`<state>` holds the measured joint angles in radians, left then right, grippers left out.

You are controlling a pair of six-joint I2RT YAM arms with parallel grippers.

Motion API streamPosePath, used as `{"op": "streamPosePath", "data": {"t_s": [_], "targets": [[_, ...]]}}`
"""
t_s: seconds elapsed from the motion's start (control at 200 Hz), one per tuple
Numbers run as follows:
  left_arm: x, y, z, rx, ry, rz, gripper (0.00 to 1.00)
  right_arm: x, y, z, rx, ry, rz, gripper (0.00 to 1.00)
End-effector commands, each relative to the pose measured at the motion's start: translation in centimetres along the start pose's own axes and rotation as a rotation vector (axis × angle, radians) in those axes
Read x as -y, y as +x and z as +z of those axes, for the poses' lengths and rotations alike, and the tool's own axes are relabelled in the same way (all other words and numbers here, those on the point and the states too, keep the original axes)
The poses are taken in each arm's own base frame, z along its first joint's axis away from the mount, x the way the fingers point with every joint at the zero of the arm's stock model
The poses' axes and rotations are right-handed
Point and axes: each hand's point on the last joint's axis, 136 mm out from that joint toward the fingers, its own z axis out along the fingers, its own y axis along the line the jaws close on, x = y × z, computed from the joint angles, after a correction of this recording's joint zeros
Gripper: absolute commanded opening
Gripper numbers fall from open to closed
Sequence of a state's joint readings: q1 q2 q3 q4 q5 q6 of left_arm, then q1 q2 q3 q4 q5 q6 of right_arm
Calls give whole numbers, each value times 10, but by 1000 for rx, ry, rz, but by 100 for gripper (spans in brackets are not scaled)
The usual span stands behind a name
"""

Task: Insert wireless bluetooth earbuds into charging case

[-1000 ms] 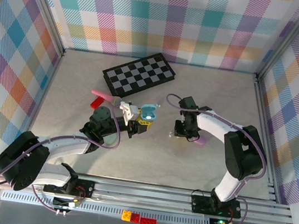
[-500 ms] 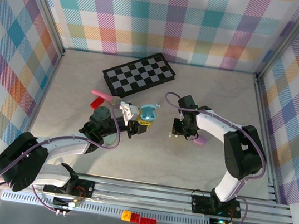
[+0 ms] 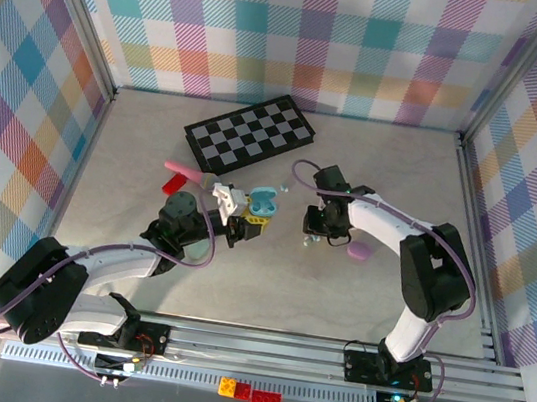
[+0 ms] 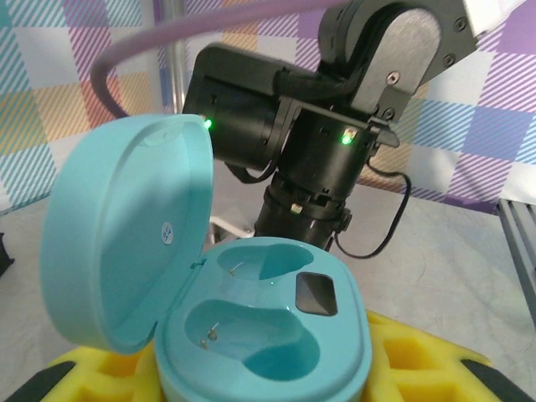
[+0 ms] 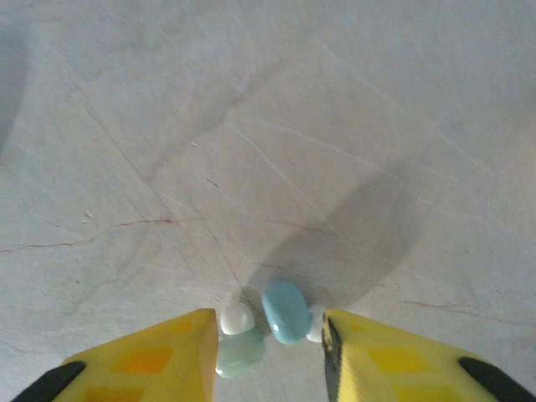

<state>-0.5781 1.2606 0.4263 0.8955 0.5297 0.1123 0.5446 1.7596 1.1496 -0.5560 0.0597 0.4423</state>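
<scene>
The right claw (image 5: 268,339) hovers part open just above the table (image 5: 251,126), near the middle. Two buds (image 5: 286,311) lie side by side between its yellow fingers (image 5: 151,360): one blue, one pale green, with white tips. I cannot tell if it squeezes them. Just left, the left claw (image 4: 260,377) grips one open teal case (image 4: 268,335) with two empty wells. The sticker (image 4: 167,230) on its lid is too small to read.
</scene>
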Motion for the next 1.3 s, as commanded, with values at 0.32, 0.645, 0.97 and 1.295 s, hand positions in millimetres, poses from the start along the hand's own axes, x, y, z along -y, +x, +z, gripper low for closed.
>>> {"op": "streamPosePath", "data": {"t_s": [0.32,0.645,0.97,1.295], "targets": [[-7,-5,-8,47,-14,2,37,13,-2,14,-25,213,-113,39],[-7,-6,-10,45,-19,3,37,6,5,23,-91,222,-195,33],[-9,-5,-15,45,-38,1,37,13,10,19,-120,369,-305,33],[-7,-6,-19,43,-44,7,37,13,10,21,-139,428,-363,30]]}}
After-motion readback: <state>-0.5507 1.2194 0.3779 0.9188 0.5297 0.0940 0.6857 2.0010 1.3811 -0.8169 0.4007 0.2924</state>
